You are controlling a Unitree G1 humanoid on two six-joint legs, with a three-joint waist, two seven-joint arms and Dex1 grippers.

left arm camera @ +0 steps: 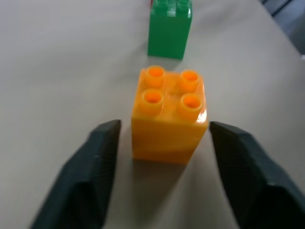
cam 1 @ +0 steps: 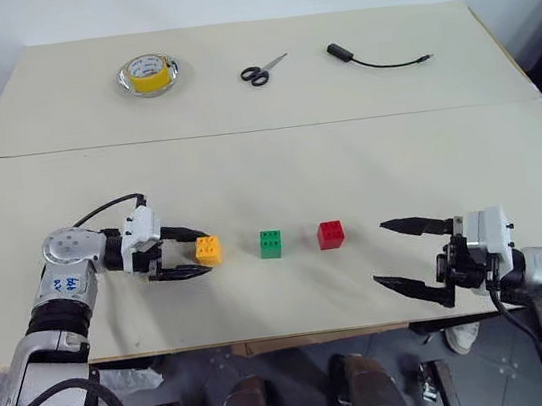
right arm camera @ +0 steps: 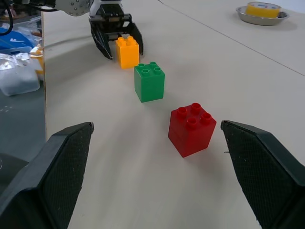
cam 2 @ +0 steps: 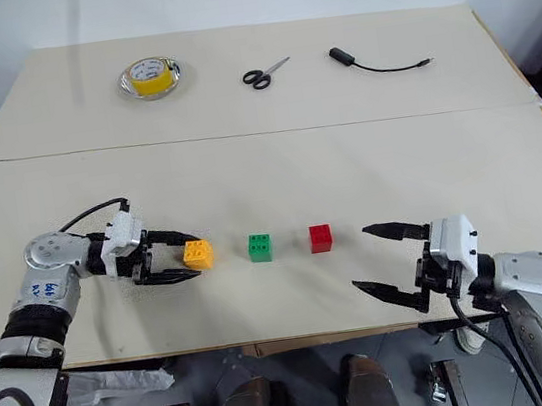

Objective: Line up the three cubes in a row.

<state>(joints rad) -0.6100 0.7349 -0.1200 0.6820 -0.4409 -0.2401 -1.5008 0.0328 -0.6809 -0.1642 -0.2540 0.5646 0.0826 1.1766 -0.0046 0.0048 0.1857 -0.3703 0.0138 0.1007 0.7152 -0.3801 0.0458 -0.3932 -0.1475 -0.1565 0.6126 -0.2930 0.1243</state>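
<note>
we find the left fingers (left arm camera: pixel 102 162) released astride the orange cube (cam 1: pixel 208 250); we advise a straight withdrawal, sparing the green cube (cam 1: pixel 271 243) and red cube (cam 1: pixel 331 234); right fingers (right arm camera: pixel 64 162) released.

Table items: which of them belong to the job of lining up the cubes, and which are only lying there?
Belong to the job:
- orange-yellow cube, between the open fingers of the left end effector
- green cube
- red cube

Just lying about:
- yellow tape roll in a metal dish
- scissors
- black cable
</note>
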